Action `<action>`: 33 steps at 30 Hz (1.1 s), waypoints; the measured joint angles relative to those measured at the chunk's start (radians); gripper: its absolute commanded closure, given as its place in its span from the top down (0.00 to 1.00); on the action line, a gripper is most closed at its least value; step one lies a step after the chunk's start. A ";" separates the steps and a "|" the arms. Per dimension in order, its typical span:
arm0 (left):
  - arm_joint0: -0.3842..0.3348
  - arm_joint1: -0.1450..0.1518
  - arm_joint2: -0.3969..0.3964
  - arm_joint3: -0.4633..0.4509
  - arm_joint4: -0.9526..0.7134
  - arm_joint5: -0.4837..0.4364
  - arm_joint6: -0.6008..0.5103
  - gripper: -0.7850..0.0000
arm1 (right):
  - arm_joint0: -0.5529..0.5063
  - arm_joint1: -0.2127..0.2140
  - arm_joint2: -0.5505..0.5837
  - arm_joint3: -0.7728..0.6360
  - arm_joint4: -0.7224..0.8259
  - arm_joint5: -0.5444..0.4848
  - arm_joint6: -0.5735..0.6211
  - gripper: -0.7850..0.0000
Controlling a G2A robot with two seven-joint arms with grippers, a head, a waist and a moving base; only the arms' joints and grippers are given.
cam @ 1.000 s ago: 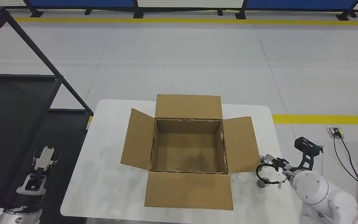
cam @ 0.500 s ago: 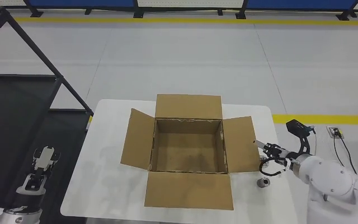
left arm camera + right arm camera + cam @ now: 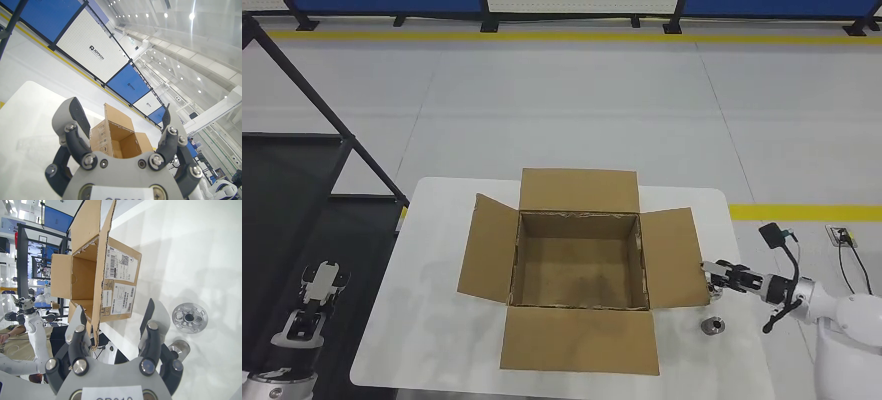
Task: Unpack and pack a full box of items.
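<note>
Now the white desk (image 3: 432, 310) and the open cardboard box (image 3: 579, 190) at its middle lie as they did a second ago, four flaps folded out, the box's bare floor showing. The left hand (image 3: 322, 277) has not stirred either: it hangs off the desk's left side, well apart from the box, fingers spread wide on nothing. The right hand (image 3: 709, 278) is what differs. A second ago it was low over the desk's near right corner with the round metal part (image 3: 712, 325) at its fingertips. Half a second ago the part stood beside a metal cylinder on the desk, the hand just above it. Now the hand has drawn off the part and lies level at the outer edge of the box's right flap, fingers wide and empty. Whether a finger touches the flap I cannot tell. The part stands on the desk near that flap's near corner, apart from the box. From the right wrist the hand (image 3: 115, 307) gapes toward the box (image 3: 121, 275), whose outer wall carries white labels, and the part (image 3: 189, 317) proves a spoked disc with a dark centre hole. From the left wrist the left hand (image 3: 121, 106) stands wide open, with the box's (image 3: 117, 123) opposite, printed wall beyond it.
</note>
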 measured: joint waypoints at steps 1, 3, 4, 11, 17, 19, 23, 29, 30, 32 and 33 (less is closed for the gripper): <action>0.000 0.000 0.000 0.000 0.000 0.000 0.000 1.00 | 0.005 0.003 -0.007 0.010 0.004 0.000 -0.001 0.43; 0.000 0.000 0.000 0.000 0.000 0.000 0.000 1.00 | 0.018 0.010 -0.022 0.031 0.007 0.002 -0.001 0.40; 0.000 0.000 0.000 0.000 0.000 0.000 0.000 1.00 | 0.024 0.013 -0.027 0.038 0.009 0.002 -0.001 0.40; 0.000 0.000 0.000 0.000 0.000 0.000 0.000 1.00 | 0.055 0.037 -0.057 0.079 0.084 -0.016 0.017 0.29; 0.000 0.000 0.000 0.000 0.000 0.000 0.000 1.00 | 0.069 0.055 -0.090 0.081 0.109 -0.016 0.019 0.00; 0.000 0.000 0.000 0.000 0.000 0.000 0.000 1.00 | 0.072 0.059 -0.102 0.081 0.112 -0.013 0.013 0.00; 0.000 0.000 0.000 0.000 0.000 0.000 0.000 1.00 | 0.076 0.069 -0.132 0.078 0.116 -0.007 -0.002 0.00; 0.000 0.000 0.000 0.000 0.000 0.000 0.000 1.00 | 0.078 0.082 -0.175 0.082 0.118 -0.004 -0.034 0.00; 0.000 0.000 0.000 0.000 0.000 0.000 0.000 1.00 | 0.077 0.083 -0.182 0.081 0.117 -0.003 -0.041 0.00; 0.000 0.000 0.000 0.000 0.000 0.000 0.000 1.00 | 0.073 0.087 -0.199 0.075 0.115 0.000 -0.054 0.00; 0.000 0.000 0.000 0.000 0.000 0.000 0.000 1.00 | 0.071 0.088 -0.205 0.071 0.115 0.002 -0.059 0.00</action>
